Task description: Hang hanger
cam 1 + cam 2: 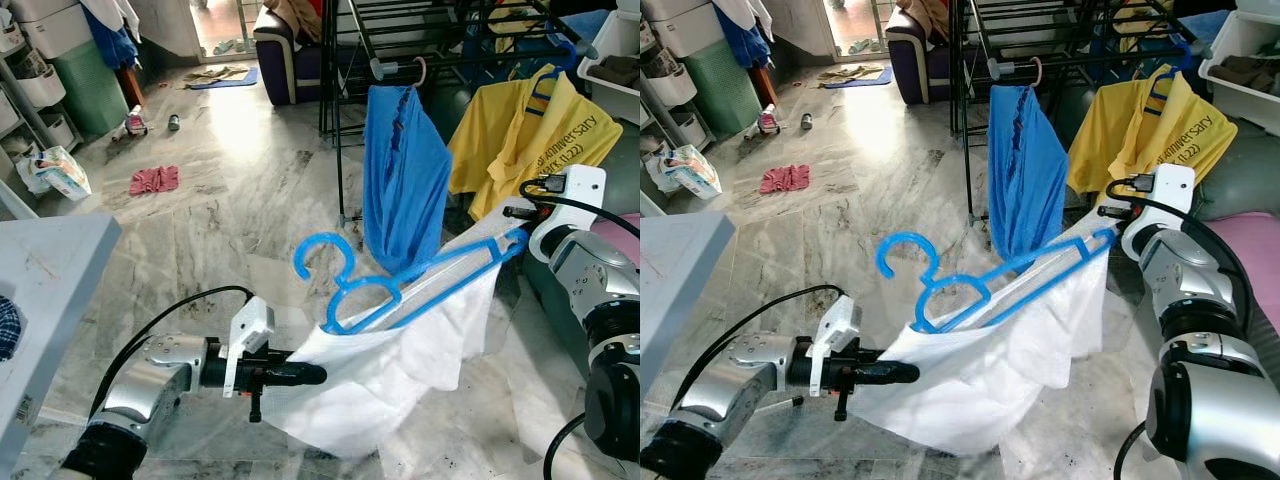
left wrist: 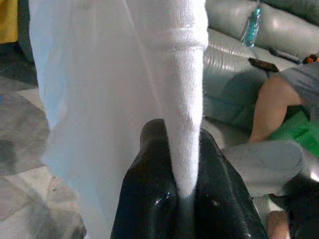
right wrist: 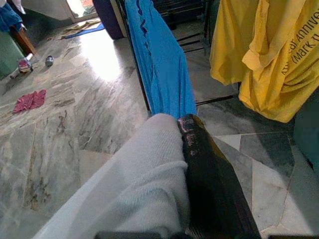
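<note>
A blue plastic hanger [image 1: 400,285] sits tilted inside a white shirt [image 1: 400,370] held up between my two arms. Its hook [image 1: 322,255] sticks out to the left, above the collar. My left gripper [image 1: 318,374] is low at the shirt's left side, shut on a fold of the white cloth [image 2: 187,124]. Up on the right, my right gripper [image 1: 512,228] is shut on the shirt's other end by the hanger's tip, with white cloth [image 3: 149,184] bunched against its black finger [image 3: 209,184]. The dark drying rack [image 1: 420,55] stands behind.
A blue shirt [image 1: 403,175] and a yellow shirt [image 1: 535,135] hang on the rack. A grey table [image 1: 45,290] stands at the left. A pink cloth [image 1: 154,180], a bag [image 1: 58,172] and small items lie on the marble floor. A person's leg [image 2: 279,107] rests by a grey sofa [image 2: 239,55].
</note>
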You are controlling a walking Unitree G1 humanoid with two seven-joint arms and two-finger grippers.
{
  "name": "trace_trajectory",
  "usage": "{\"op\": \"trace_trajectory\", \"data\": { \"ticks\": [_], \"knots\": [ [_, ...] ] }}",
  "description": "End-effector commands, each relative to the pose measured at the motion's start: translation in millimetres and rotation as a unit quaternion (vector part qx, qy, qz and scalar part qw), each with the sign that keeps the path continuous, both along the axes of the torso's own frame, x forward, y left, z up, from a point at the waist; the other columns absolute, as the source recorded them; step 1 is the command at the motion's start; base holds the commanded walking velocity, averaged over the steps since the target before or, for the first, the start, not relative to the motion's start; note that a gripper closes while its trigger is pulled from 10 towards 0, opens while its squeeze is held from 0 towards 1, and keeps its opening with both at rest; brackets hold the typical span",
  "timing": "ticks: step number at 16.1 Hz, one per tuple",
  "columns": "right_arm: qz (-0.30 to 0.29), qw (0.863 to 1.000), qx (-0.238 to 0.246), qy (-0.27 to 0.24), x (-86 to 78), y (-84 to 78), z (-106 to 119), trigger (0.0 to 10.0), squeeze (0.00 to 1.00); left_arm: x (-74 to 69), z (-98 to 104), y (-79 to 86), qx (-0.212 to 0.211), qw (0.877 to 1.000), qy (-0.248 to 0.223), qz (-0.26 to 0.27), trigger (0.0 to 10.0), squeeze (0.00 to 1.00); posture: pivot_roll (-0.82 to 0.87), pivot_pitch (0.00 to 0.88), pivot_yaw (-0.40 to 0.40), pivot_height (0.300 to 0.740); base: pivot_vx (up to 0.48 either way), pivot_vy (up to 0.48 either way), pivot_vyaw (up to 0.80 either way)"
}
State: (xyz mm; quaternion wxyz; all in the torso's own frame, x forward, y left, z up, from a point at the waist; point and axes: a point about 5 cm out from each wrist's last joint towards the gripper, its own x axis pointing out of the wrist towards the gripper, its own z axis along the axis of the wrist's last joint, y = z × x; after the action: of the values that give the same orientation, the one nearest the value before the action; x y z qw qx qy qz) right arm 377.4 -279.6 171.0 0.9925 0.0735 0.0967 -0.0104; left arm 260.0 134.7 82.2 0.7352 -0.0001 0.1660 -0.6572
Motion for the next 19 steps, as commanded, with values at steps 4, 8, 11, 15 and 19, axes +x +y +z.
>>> {"op": "trace_trajectory", "data": {
  "ticks": [4,8,11,15,19],
  "knots": [
    [-0.011,0.998,-0.005,-0.066,5.2,-9.2,40,0.0,0.0,14.5,-29,23.6,0.118,0.988,-0.016,0.097,0.0,0.0,-0.01,0.0,0.032,0.74,0.0,0.0,0.0],
    [0.051,0.996,-0.029,-0.065,0.7,10.8,32,0.0,0.0,28.0,-40,29.6,0.175,0.965,-0.063,0.183,0.0,0.0,-0.01,0.0,0.028,0.74,0.0,0.0,0.0],
    [0.082,0.994,-0.04,-0.063,-4.3,25.6,25,0.0,0.0,39.5,-40,32.3,0.205,0.939,-0.108,0.254,0.0,0.0,-0.01,0.0,0.029,0.74,0.0,0.0,0.0],
    [0.099,0.993,-0.026,-0.062,-7.1,58.8,13,0.0,0.0,54.1,-42,22.3,0.22,0.902,-0.124,0.349,0.0,0.0,-0.01,0.0,0.024,0.74,0.0,0.0,0.0],
    [0.179,0.983,0.008,-0.034,-23.0,125.2,-20,0.0,0.0,62.3,-31,-17.2,0.111,0.891,-0.082,0.432,0.0,0.0,0.0,0.0,0.017,0.74,0.0,0.0,0.0]
  ]
}}
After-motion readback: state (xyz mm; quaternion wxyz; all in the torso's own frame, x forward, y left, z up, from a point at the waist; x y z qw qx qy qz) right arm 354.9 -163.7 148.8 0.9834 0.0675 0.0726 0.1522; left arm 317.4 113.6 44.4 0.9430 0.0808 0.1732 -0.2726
